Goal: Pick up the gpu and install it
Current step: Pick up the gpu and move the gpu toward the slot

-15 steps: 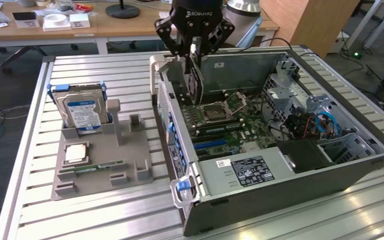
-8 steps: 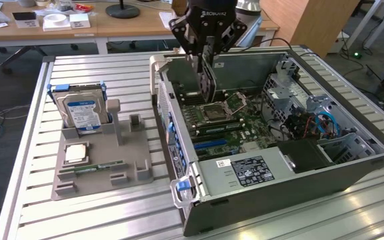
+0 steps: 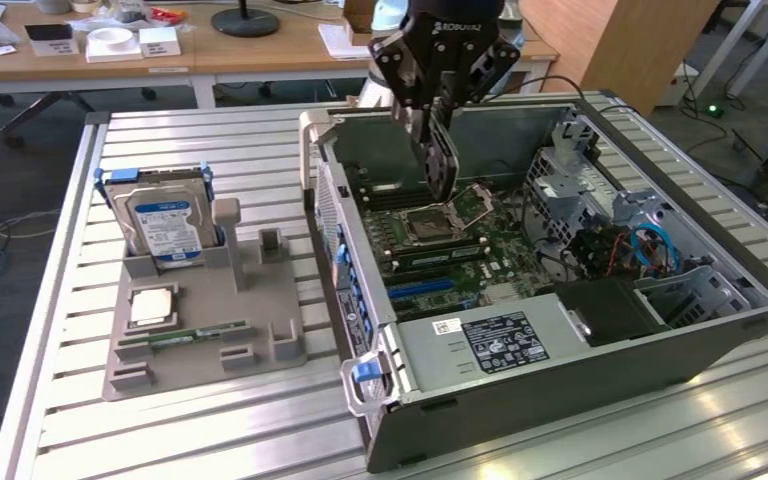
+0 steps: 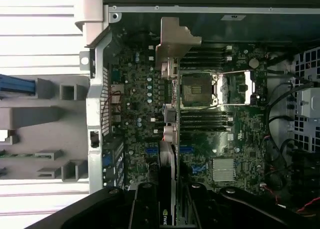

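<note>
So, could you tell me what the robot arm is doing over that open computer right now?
The arm's gripper is shut on the gpu, holding the card on edge so that it hangs down over the motherboard inside the open computer case. The card does not look seated in a slot yet. On the exterior view's left, a hard drive and a RAM stick sit in a gray holder.

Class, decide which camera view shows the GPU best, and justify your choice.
The exterior view: the GPU hangs upright from the gripper above the motherboard, its side visible. The wrist view shows it edge-on, with its metal bracket farthest.
</note>
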